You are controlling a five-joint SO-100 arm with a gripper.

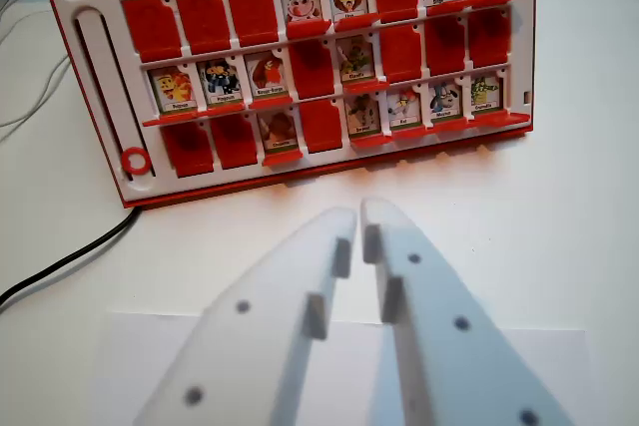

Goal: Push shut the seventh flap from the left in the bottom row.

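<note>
At the far side of the table [559,246], the board's [300,67] bottom-row seventh flap [444,102] stands open near the right end, apparently light, stiff hinged plastic best nudged at its upper edge by the empty, nearly closed claw [359,218].

A white table [559,207] fills the view. On it, a black cable [70,261] snakes away toward the wrist view's left edge, ending near the table's lower left. Thin pale wires [30,97] lie on the table farther up that same side. A sheet of white paper [130,366] rests flat on the table along the bottom edge, slightly bluer than the tabletop.
</note>
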